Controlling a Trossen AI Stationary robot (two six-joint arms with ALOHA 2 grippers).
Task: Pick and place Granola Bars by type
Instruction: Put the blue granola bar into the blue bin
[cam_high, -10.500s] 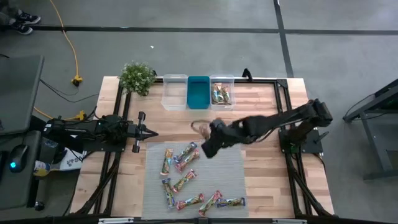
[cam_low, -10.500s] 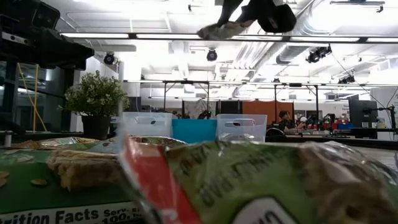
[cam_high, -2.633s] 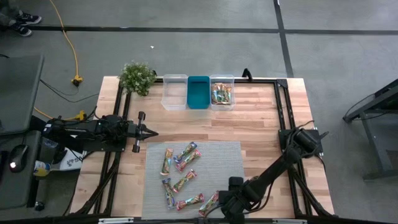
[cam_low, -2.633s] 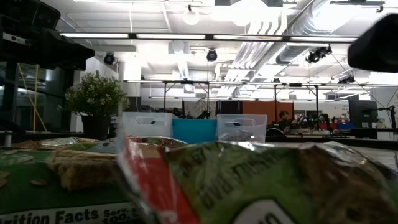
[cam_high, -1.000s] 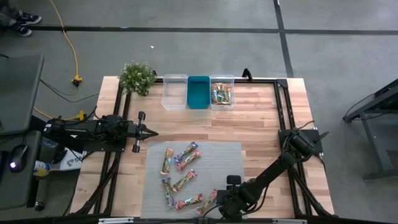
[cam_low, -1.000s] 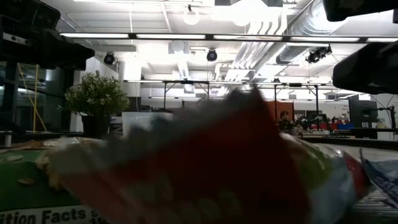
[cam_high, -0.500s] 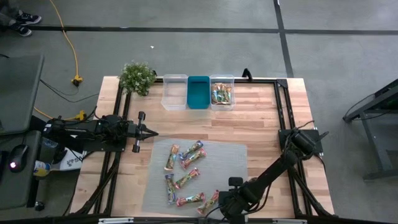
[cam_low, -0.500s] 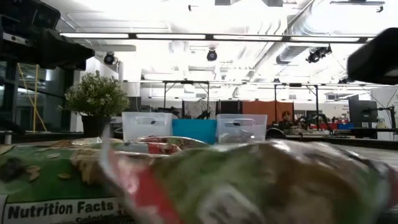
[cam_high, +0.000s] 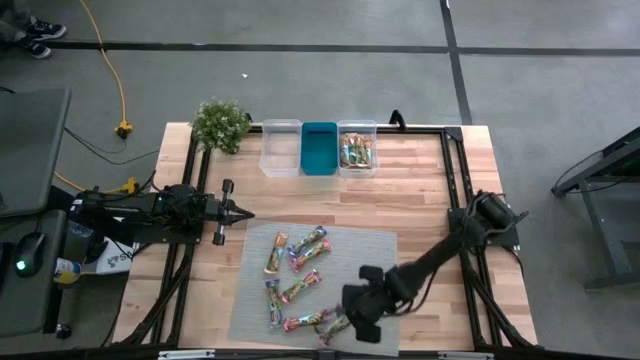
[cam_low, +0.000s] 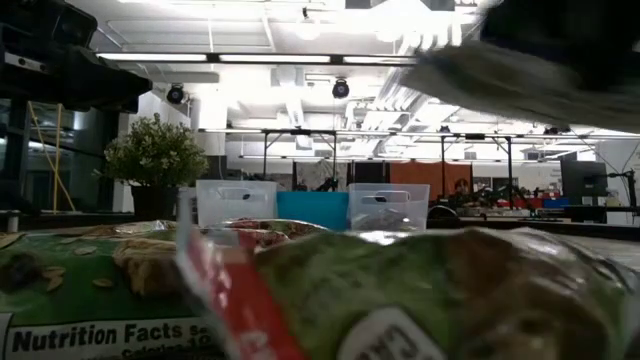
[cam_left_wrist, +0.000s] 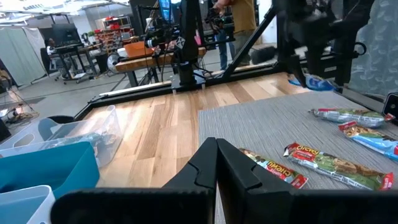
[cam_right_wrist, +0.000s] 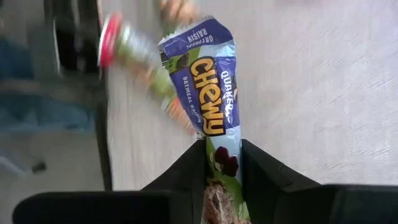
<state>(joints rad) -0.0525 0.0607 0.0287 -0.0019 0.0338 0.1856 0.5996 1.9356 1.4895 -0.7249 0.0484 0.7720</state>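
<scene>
Bright, even overhead light — ceiling strips glare white in the low view. A close wrapper fills its foreground, out of focus. The right wrist view smears sideways — probably motion blur.

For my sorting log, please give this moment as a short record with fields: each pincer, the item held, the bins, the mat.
right pincer: shut on a blue wrapped Quaker Chewy granola bar, above the grey mat's near edge
left pincer: shut, empty, waiting at the table's left side
bins: clear plastic bin empty; teal plastic bin empty; second clear plastic bin holding bars
grey woven mat: several wrapped bars lying loose
</scene>
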